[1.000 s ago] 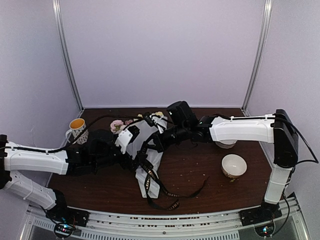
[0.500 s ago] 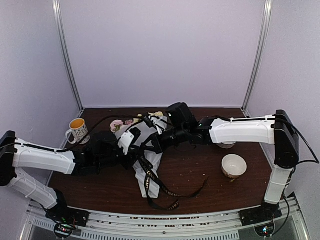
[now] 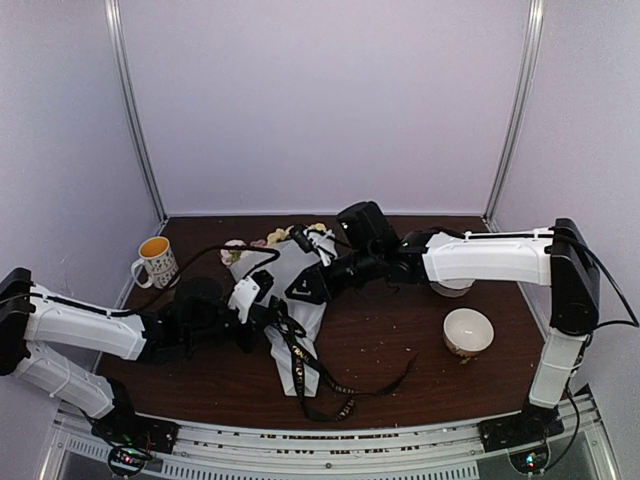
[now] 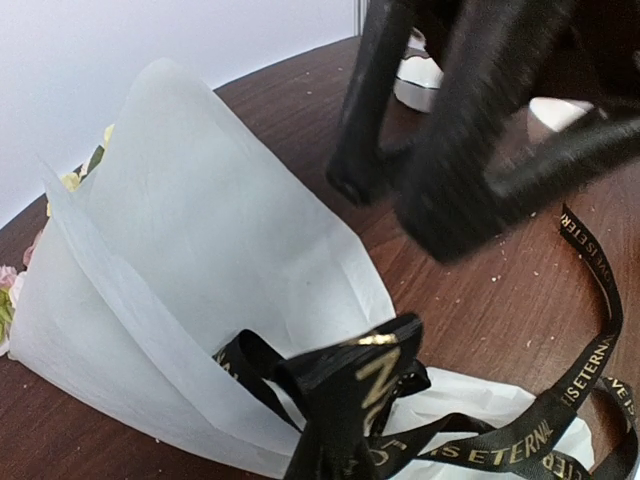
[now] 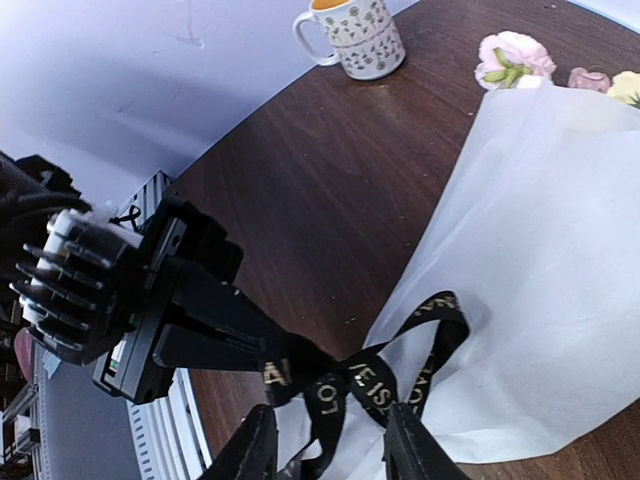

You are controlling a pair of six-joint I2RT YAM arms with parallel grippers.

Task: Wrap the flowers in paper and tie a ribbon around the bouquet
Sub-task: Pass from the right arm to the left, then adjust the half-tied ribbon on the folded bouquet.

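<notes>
Gold lettering on the ribbon [image 4: 340,385], legible only from wrist views

Paper [image 4: 200,260] reads thin and matt, smooth with soft creases, faintly translucent. Ribbon [image 4: 350,385]: black woven cloth, slight sheen, shiny gold lettering. Table [image 5: 330,200] is dark wood, low gloss, crumb-speckled. Mug [image 5: 365,40] looks like glazed, glossy ceramic.
</notes>
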